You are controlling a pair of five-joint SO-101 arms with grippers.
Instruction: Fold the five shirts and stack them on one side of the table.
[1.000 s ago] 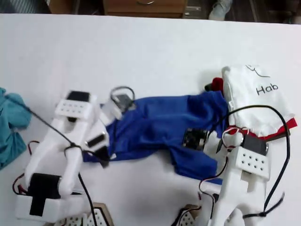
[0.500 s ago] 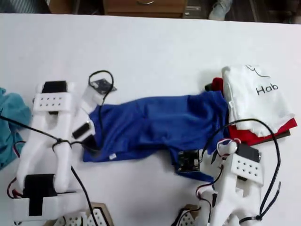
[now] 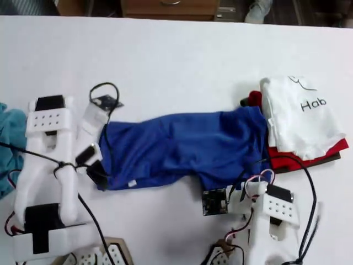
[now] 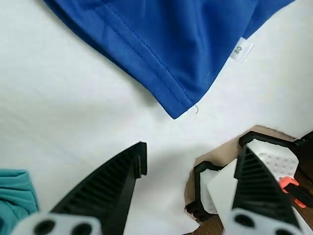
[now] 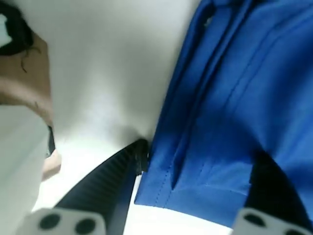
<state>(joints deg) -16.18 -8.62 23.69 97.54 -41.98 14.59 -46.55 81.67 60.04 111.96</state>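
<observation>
A crumpled royal-blue fabric shirt [image 3: 182,146] lies stretched across the middle of the white table [image 3: 165,55], its long axis running from one arm to the other. Its right end touches a stack at the table's right side, where a folded white shirt with dark print [image 3: 298,118] sits on a folded red shirt [image 3: 300,160]. A bunched teal shirt [image 3: 8,138] lies at the left edge, well apart from the blue one, with the white left arm [image 3: 47,160] standing between them.

The left gripper [image 4: 193,149] hangs over bare table with its black fingers [image 4: 115,183] spread wide and nothing between them. It is just beside the blue shirt's stitched corner, near a small white label [image 4: 241,49].

The right gripper [image 5: 200,156] is low at the shirt's near hem. Its fingers are apart, and the blue hem lies between them on the table, not pinched.

Brown cardboard [image 3: 118,251] shows under the arm bases at the near edge. A looping black cable [image 3: 105,88] arches off the left wrist beside the shirt's left end. Wooden furniture [image 3: 171,8] stands beyond the far edge.
</observation>
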